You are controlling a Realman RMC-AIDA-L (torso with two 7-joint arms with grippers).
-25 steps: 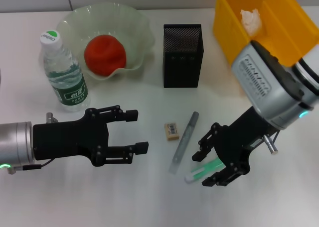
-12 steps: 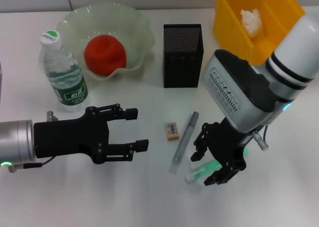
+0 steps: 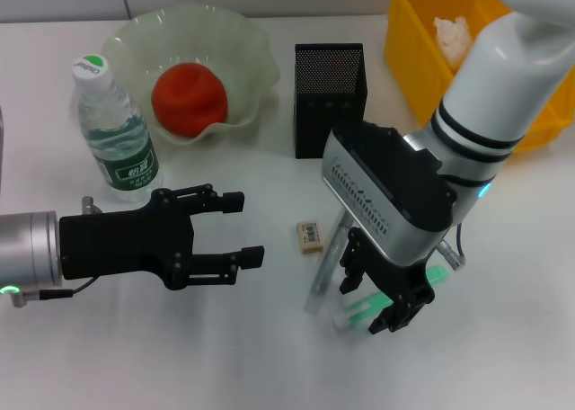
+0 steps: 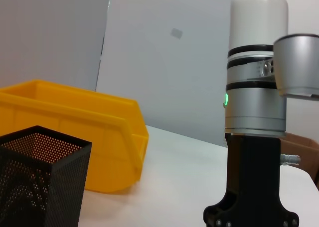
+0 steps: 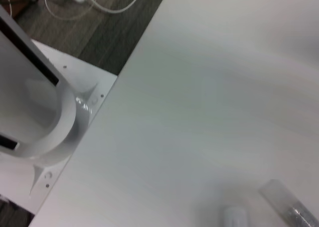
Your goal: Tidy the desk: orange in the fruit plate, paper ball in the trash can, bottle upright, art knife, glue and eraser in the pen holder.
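One glue [image 3: 373, 307] is seen lying flat on the desk [image 3: 225, 356]: a mint-green tube, white-capped at its nearer end, partly covered by the right gripper [image 3: 375, 295]. The right gripper's black fingers are spread on either side of the tube, released, nothing gripped. One art knife [image 3: 323, 268], slim and grey with a clear tip, lies just beside the glue on its left, partly hidden under the right wrist housing. One eraser [image 3: 309, 236], a small beige block with a dark label, lies just left of the knife.

Containers counted: three. One pen holder [image 3: 330, 100], a square cup of black metal mesh, stands upright behind the eraser; nothing can be made out inside it. One trash can [image 3: 422, 50], bright yellow plastic with sloped walls, stands to the right of the pen holder, and one white crumpled paper ball [image 3: 452, 34] lies within it. One fruit plate [image 3: 247, 41], pale green, translucent, wavy-rimmed, holds one round reddish orange [image 3: 188, 99].

One bottle [image 3: 115, 131], clear plastic with a white cap and green label, stands upright just beside the plate. The left gripper [image 3: 226, 229] is held low over bare desk in front of the bottle, its fingers parted and empty.
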